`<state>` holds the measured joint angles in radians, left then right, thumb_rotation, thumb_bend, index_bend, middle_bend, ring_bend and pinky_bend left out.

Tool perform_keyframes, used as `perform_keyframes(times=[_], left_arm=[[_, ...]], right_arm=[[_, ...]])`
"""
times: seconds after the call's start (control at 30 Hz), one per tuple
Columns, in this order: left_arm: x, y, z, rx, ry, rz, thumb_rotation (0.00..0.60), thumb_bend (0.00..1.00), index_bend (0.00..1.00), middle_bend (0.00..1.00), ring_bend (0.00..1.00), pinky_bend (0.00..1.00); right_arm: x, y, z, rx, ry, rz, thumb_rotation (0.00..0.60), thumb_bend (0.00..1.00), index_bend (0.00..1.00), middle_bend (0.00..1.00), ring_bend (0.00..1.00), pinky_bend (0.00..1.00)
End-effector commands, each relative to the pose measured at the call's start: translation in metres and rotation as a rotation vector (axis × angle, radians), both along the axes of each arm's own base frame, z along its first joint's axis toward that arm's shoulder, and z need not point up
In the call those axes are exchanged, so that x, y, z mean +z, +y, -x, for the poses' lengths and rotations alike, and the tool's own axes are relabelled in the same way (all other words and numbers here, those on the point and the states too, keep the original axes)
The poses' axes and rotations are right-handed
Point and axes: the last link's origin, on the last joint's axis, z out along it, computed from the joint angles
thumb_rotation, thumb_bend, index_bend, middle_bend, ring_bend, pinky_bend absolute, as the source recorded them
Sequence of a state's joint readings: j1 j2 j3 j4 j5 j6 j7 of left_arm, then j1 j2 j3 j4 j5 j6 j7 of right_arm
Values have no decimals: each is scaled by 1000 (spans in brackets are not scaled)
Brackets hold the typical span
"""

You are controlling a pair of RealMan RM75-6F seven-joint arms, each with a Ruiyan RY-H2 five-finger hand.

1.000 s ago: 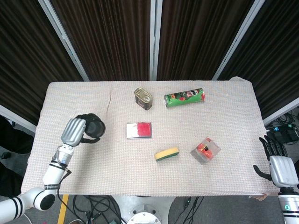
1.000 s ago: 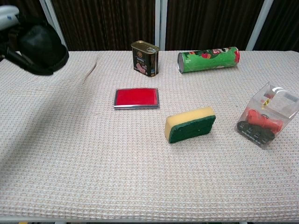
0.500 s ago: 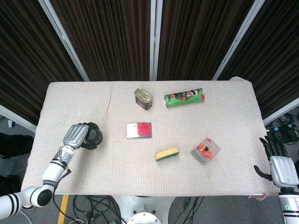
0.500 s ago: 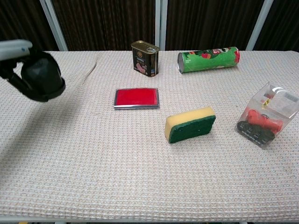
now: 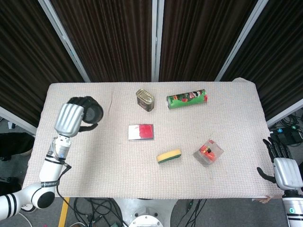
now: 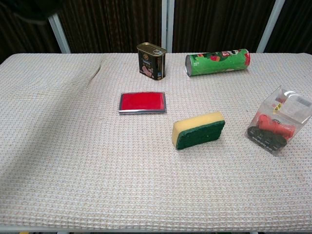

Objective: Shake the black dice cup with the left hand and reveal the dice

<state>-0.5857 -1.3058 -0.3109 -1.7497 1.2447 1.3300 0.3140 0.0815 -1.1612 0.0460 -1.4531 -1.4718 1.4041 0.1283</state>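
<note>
Gripping black dice cup (image 5: 90, 111), left hand (image 5: 69, 118)

A table (image 5: 85, 161) under a beige waffle-weave cloth (image 6: 73, 161) carries everything, the cloth rucked into a small fold near the far left. Toward the back a dark tin (image 6: 151, 60) stands upright, with a green tube (image 6: 217, 62) lying on its side to its right. Nearer the middle lies a flat red case (image 6: 142, 102), in front of it and to the right a yellow-and-green sponge (image 6: 199, 129), and further right a clear box (image 6: 279, 121) holding what may be a red toy.
</note>
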Motion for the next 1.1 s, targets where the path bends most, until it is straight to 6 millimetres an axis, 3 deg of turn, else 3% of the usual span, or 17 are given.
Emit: perform_keyframes(times=[0.03, 0.13, 0.2, 0.5, 0.73, 0.93, 1.0, 1.1], left_arm=[[-42, -3, 26, 82, 61, 175, 600, 313, 617, 596, 354, 323], [-84, -6, 65, 202, 100, 410, 600, 313, 626, 597, 354, 325], [-93, -4, 76, 224, 127, 453, 600, 313, 627, 597, 354, 327], [-69, 3, 79, 218, 123, 416, 600, 291, 627, 596, 354, 327], [-61, 2, 89, 256, 108, 442, 600, 291, 628, 597, 354, 327], [-56, 13, 79, 225, 86, 417, 600, 291, 627, 597, 359, 327], [-61, 12, 63, 184, 66, 436, 600, 291, 627, 598, 360, 326], [-79, -3, 17, 56, 8, 515, 600, 291, 624, 605, 368, 325]], right_arm=[[-2, -1, 1, -8, 1, -7, 600, 150, 0, 0, 0, 0], [-4, -1, 0, -3, 2, -14, 600, 150, 0, 0, 0, 0], [-4, 0, 0, 0, 1, -11, 600, 149, 0, 0, 0, 0], [-3, 0, 3, -8, -3, -12, 600, 150, 0, 0, 0, 0], [-4, -1, 4, -11, -2, -12, 600, 150, 0, 0, 0, 0], [-3, -1, 4, -12, -2, -6, 600, 150, 0, 0, 0, 0], [-4, -1, 5, -15, -1, -9, 600, 150, 0, 0, 0, 0], [-6, -1, 6, -18, 1, -17, 600, 150, 0, 0, 0, 0]])
